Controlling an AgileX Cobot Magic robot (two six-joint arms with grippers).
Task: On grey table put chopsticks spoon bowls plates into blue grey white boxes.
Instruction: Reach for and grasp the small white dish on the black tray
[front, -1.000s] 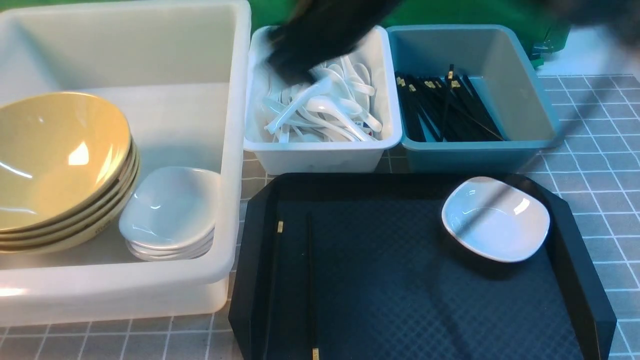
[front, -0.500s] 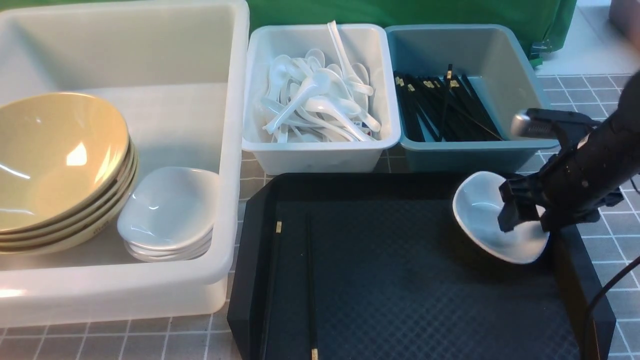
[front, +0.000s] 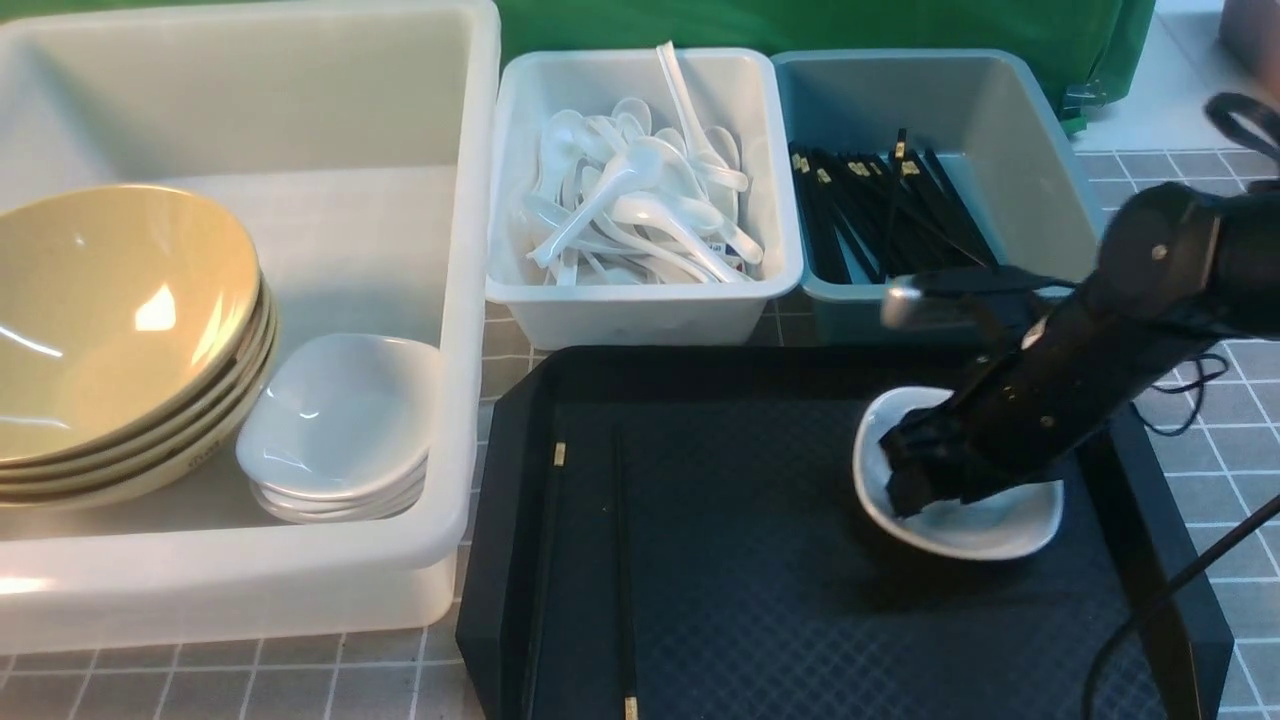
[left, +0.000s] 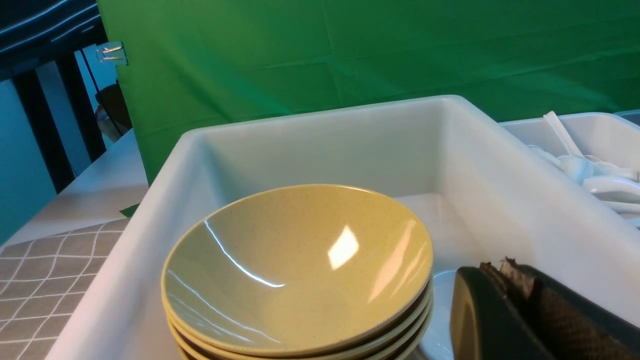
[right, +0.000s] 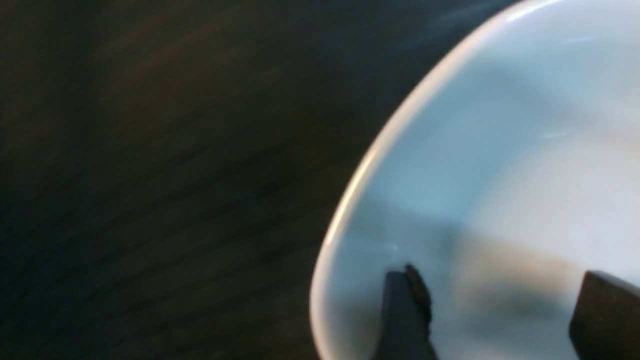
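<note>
A small white plate (front: 990, 525) lies on the right part of the black tray (front: 760, 600). My right gripper (front: 915, 470) is open, with both fingertips down inside the plate; the right wrist view shows the plate (right: 500, 150) filling the right half of the picture. Two black chopsticks (front: 620, 560) lie on the tray's left part. My left gripper (left: 500, 266) is shut and empty in front of the large white tub (left: 320, 125), facing the stacked yellow bowls (left: 300, 265). It is out of the front view.
The tub (front: 470, 250) holds the bowl stack (front: 110, 320) and a stack of white plates (front: 335, 420). The pale bin (front: 640, 310) holds several spoons (front: 640, 200). The blue-grey bin (front: 940, 305) holds several chopsticks (front: 890, 215). The grey table (front: 1210, 330) shows at right.
My right arm came in from the right and set its open fingers into the plate, which has slid a little left on the tray. A dark blur over the spoon bin has left the front view.
</note>
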